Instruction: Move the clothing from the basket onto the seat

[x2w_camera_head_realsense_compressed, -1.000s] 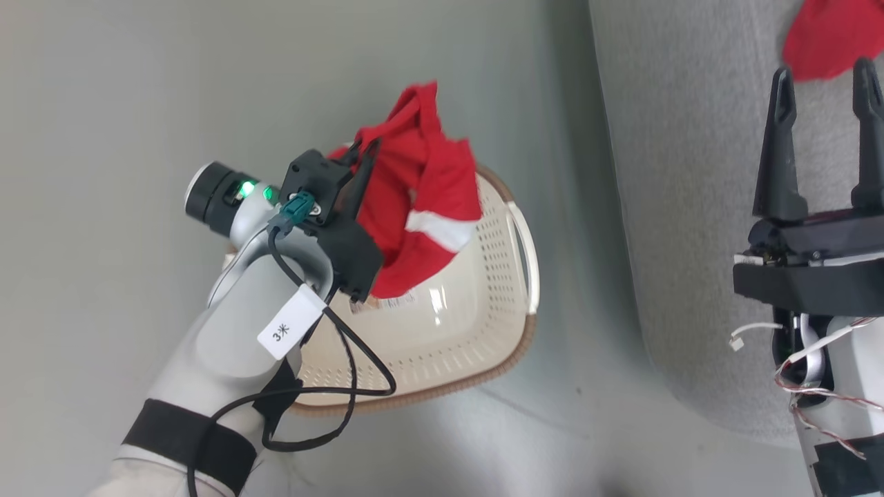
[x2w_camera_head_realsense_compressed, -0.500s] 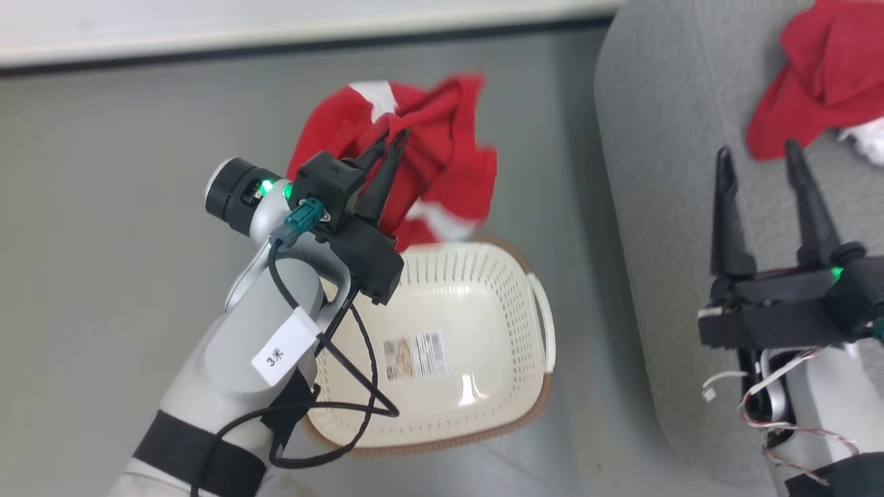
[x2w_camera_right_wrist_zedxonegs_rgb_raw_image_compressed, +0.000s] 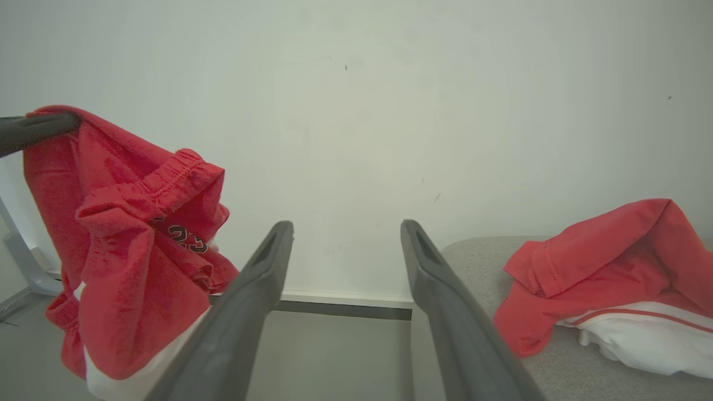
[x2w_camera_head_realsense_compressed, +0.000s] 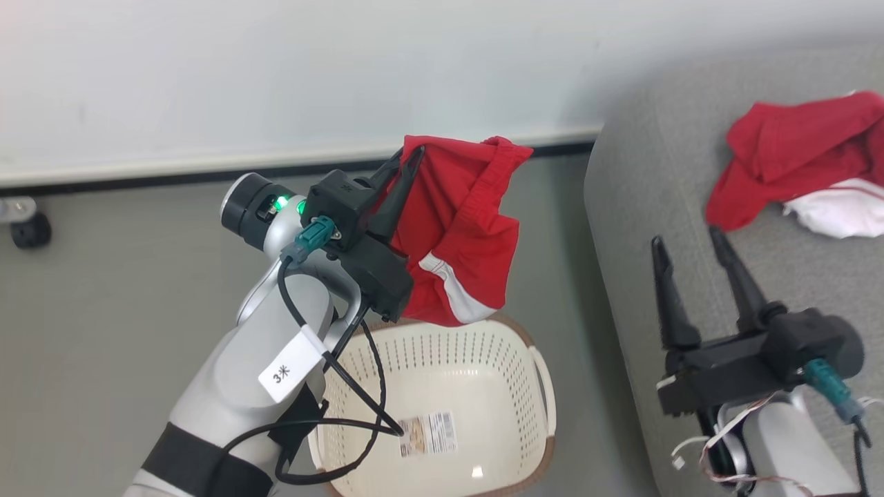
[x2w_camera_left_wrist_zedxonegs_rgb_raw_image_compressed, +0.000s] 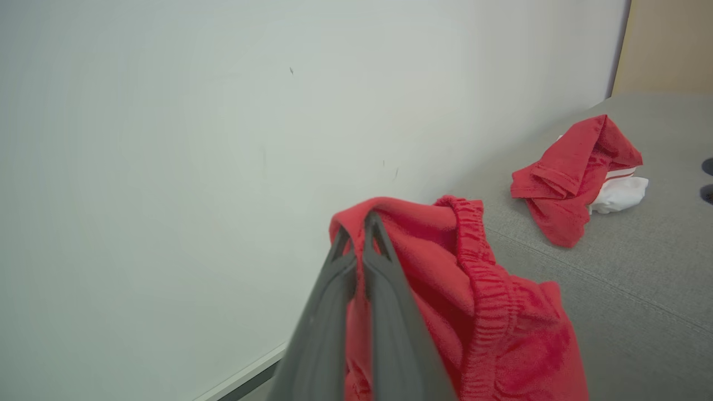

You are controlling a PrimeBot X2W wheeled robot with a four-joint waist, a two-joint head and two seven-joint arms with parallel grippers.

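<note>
My left gripper (x2w_camera_head_realsense_compressed: 407, 157) is shut on red shorts (x2w_camera_head_realsense_compressed: 463, 231) with a white stripe, which hang in the air above the far rim of the basket (x2w_camera_head_realsense_compressed: 476, 359). In the left wrist view the left gripper (x2w_camera_left_wrist_zedxonegs_rgb_raw_image_compressed: 356, 220) pinches the shorts (x2w_camera_left_wrist_zedxonegs_rgb_raw_image_compressed: 490, 301) near the elastic waistband. The cream basket holds no clothing; a sticker label (x2w_camera_head_realsense_compressed: 428, 433) shows on its bottom. Another red and white garment (x2w_camera_head_realsense_compressed: 801, 162) lies on the grey seat (x2w_camera_head_realsense_compressed: 663, 179) at the right. My right gripper (x2w_camera_head_realsense_compressed: 684, 240) stands open over the seat's left part, nothing between its fingers. The right wrist view shows the hanging shorts (x2w_camera_right_wrist_zedxonegs_rgb_raw_image_compressed: 122, 239) and the lying garment (x2w_camera_right_wrist_zedxonegs_rgb_raw_image_compressed: 607, 278).
A white wall (x2w_camera_head_realsense_compressed: 276, 69) with a dark baseboard runs behind the basket. A black caster wheel (x2w_camera_head_realsense_compressed: 27, 231) sits on the grey floor at the far left. A black cable (x2w_camera_head_realsense_compressed: 359, 407) from my left arm droops over the basket's left side.
The head camera has tilted up, so the wall shows now. My left gripper has lifted the red shorts clear of the basket. The right gripper stays open.
</note>
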